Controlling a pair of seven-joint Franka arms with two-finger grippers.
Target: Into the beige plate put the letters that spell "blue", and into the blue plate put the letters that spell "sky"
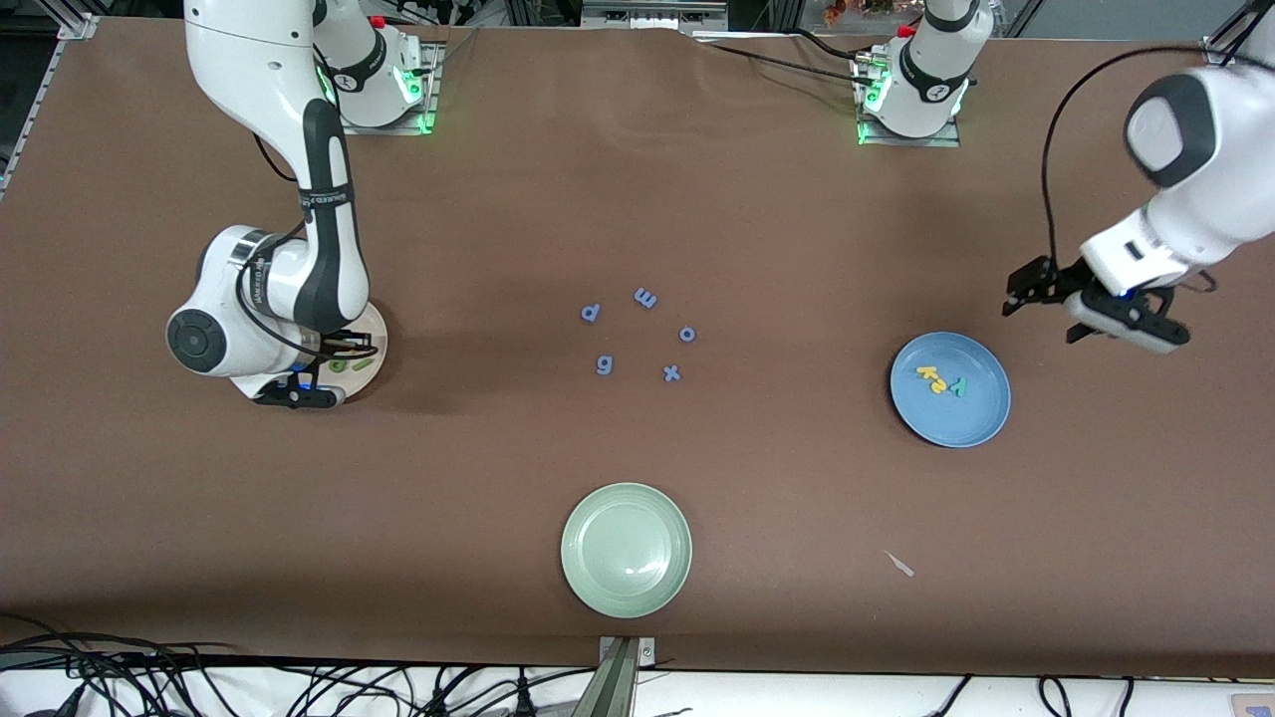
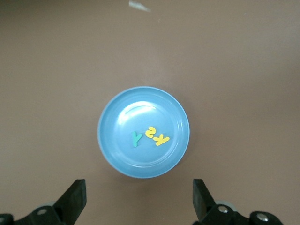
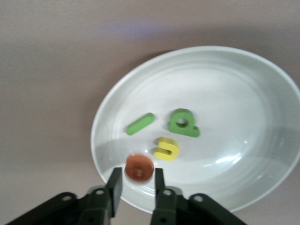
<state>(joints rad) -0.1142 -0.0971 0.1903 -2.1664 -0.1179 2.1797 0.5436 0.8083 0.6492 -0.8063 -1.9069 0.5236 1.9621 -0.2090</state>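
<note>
The orange e (image 3: 139,167) is seen between the right gripper's (image 3: 136,183) parted fingers over the beige plate (image 3: 243,140), while the left gripper (image 2: 138,199) is held wide open by the blue plate (image 2: 117,140).

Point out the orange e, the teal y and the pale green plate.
orange e (image 3: 139,167), right wrist view, its middle.
teal y (image 2: 136,138), left wrist view, its stem.
pale green plate (image 1: 626,492), front view, its rim.

The left gripper (image 1: 1096,321) is hanging in the air with fingers spread wide; the right gripper (image 3: 136,185) is reaching low, fingers slightly parted.
</note>
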